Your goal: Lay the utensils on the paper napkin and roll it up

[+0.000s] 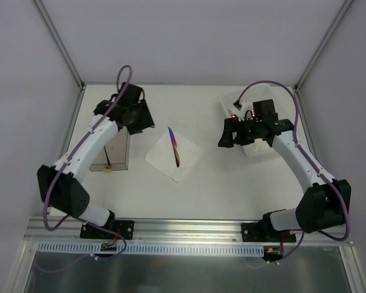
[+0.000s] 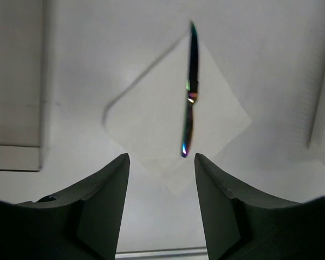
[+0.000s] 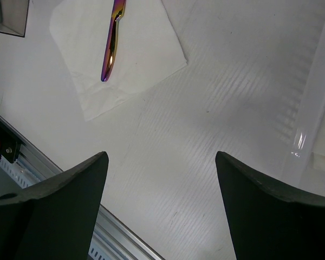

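**Rainbow knife on the napkin, both my grippers empty**

The rainbow knife point(image 1: 174, 147) lies flat on the paper napkin point(image 1: 161, 160). Its pointed end reaches the napkin's far corner. Its handle end rests between the middle of the paper and the near corner. The napkin is white and thin. It sits about in the middle of the table point(image 1: 219, 189), turned so its corners point to the table's edges like a diamond.

My left gripper point(image 2: 161, 160) hangs above the table by the napkin's far left side. Its two fingers are apart and there is nothing between them. My right gripper point(image 3: 161, 157) hangs over bare table on the right side, well apart from the napkin. Its fingers are spread wide and it holds nothing.

Near the left edge stands a tinted see-through box point(image 1: 117, 149), with a gold-coloured end point(image 1: 108, 169) showing through it. In the far right corner sits a clear plastic box point(image 1: 256, 151), partly under my right arm.
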